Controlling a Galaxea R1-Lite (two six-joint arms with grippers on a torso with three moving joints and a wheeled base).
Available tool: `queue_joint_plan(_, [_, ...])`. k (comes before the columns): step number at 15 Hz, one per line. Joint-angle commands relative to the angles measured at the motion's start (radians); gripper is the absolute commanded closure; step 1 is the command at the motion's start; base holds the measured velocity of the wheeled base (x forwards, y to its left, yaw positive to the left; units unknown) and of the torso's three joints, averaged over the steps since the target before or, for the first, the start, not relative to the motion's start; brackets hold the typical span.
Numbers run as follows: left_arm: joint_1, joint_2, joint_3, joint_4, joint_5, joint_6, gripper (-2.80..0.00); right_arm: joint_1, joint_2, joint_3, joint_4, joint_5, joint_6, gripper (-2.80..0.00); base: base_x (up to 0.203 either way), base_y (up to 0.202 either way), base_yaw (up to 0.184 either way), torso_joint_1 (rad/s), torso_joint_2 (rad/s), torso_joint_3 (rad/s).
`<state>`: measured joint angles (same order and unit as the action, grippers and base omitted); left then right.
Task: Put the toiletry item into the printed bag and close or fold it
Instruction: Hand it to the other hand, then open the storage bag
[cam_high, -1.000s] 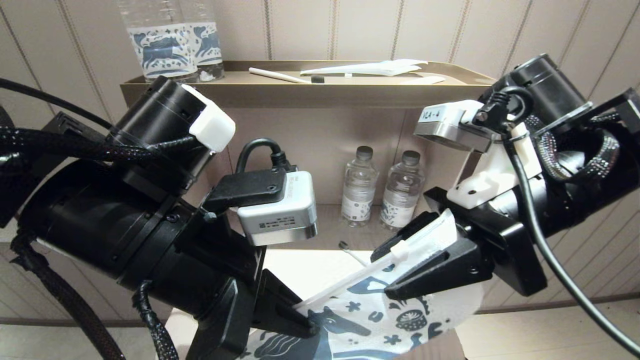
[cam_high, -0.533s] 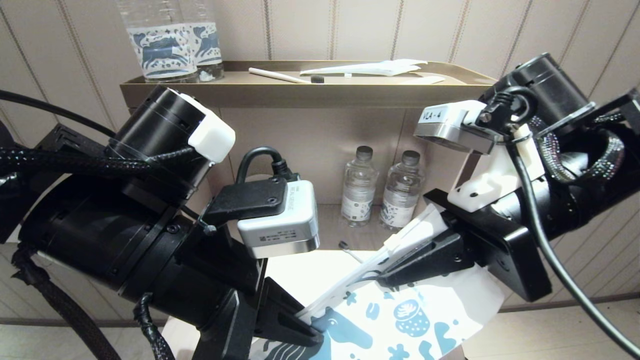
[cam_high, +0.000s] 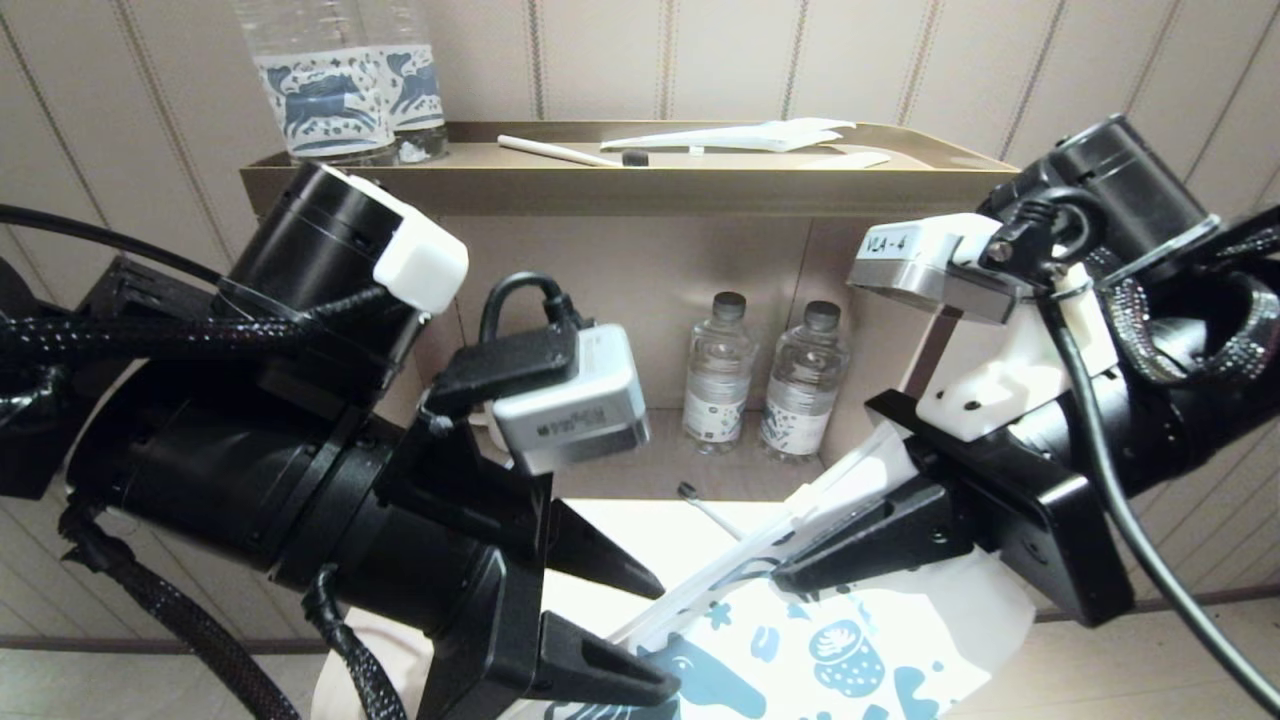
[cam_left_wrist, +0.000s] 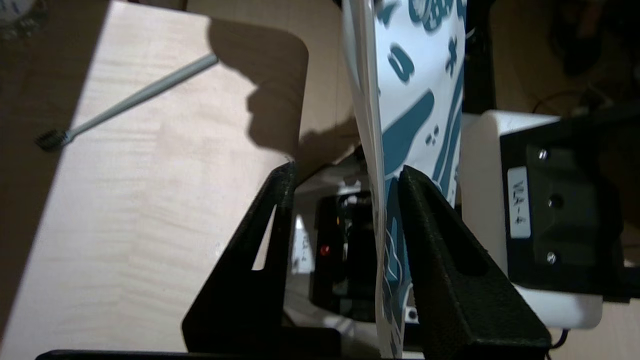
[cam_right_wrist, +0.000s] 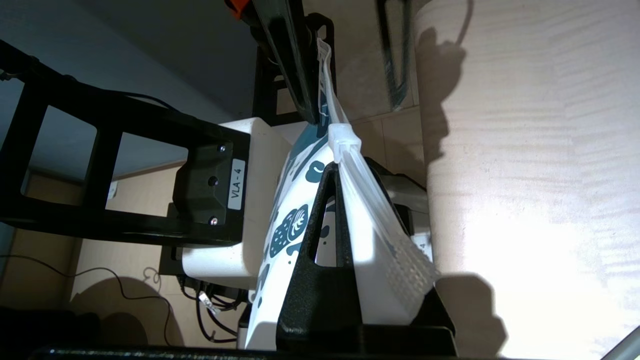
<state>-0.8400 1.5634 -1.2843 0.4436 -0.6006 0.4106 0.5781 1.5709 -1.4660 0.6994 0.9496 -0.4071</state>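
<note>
The printed bag (cam_high: 830, 650), white with dark blue motifs, hangs above the table from my right gripper (cam_high: 785, 575), which is shut on its zip-strip corner (cam_right_wrist: 345, 145). My left gripper (cam_high: 660, 640) is open at the bag's other top corner. In the left wrist view the bag's edge (cam_left_wrist: 375, 150) passes between the spread fingers of the left gripper (cam_left_wrist: 345, 172), close to one finger (cam_left_wrist: 415, 200). The toiletry item (cam_high: 712, 513), a slim pale toothbrush with a dark head, lies on the table beyond the bag; it also shows in the left wrist view (cam_left_wrist: 135, 97).
Pale wooden table (cam_left_wrist: 125, 225) below both arms. Two small water bottles (cam_high: 718, 370) stand on the lower shelf behind. On the top tray (cam_high: 620, 185) are large printed bottles (cam_high: 330, 90), a cream black-headed toothbrush (cam_high: 570, 152) and a plain white wrapper (cam_high: 740, 135).
My left gripper's fingers have spread apart and let go of the bag's corner. The right gripper keeps its hold and has shifted slightly right; the bag hangs a little lower.
</note>
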Motion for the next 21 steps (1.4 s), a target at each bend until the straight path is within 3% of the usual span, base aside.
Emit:
queue_joint_plan(1, [-0.001, -0.001, -0.007, -0.080, -0.023, -0.092, -2.80, 0.000, -0.026, 0.022, 0.003, 0.006, -0.002, 0.00, 0.000, 0.000, 0.000, 0.000, 0.00, 0.000])
queue_joint_plan(4, [-0.001, 0.006, -0.040, -0.180, -0.029, -0.247, -2.80, 0.002, -0.039, 0.036, 0.003, 0.009, -0.002, 0.00, 0.000, 0.000, 0.000, 0.000, 0.00, 0.000])
queue_joint_plan(9, [-0.002, 0.041, -0.087, -0.204, -0.030, -0.449, -2.80, 0.017, -0.063, 0.083, -0.079, 0.006, 0.003, 0.00, 0.000, 0.000, 0.000, 0.000, 0.00, 0.000])
queue_joint_plan(21, [-0.056, 0.055, -0.067, -0.282, -0.033, -0.458, -2.80, 0.024, -0.060, 0.108, -0.093, 0.011, 0.007, 0.00, 0.000, 0.000, 0.000, 0.000, 0.00, 0.000])
